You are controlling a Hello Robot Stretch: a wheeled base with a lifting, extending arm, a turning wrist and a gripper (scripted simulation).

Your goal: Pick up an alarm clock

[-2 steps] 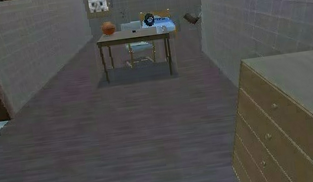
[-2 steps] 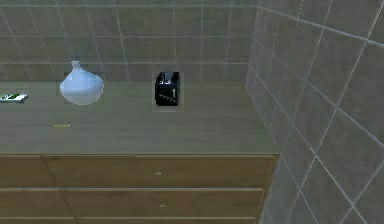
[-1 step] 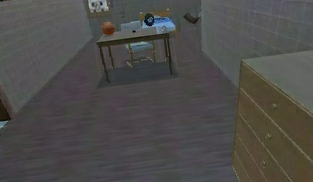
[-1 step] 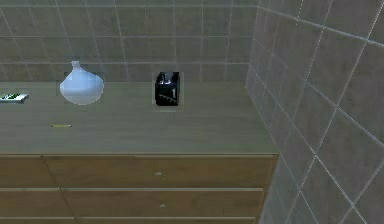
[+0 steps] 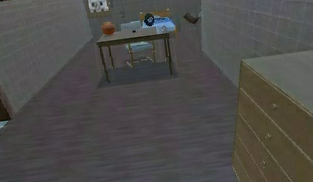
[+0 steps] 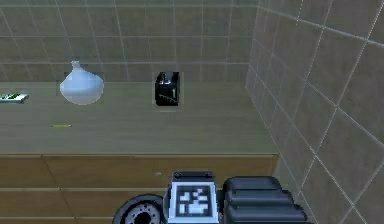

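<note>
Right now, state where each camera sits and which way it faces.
Forward view: on the robot, looking ahead and somewhat down a room toward a table.
Arm side view: on the robot's body, looking sideways onto a dresser top with a vase and a black box; the pincer's dark body at the bottom edge.
Both show the dresser.

The dresser [image 6: 150, 125] had a dull olive-tan top and a lighter wood-brown front. On it was a glossy black box [image 6: 168, 88], with a pale blue-white vase [image 6: 80, 84] at its nine o'clock. The wall [image 6: 320, 90] was grey-green square tiles. The floor [image 5: 120, 134] was dark purple-grey planks. At twelve o'clock an orange ball [image 5: 108, 28] sat on a brown tabletop [image 5: 133, 37].
</note>
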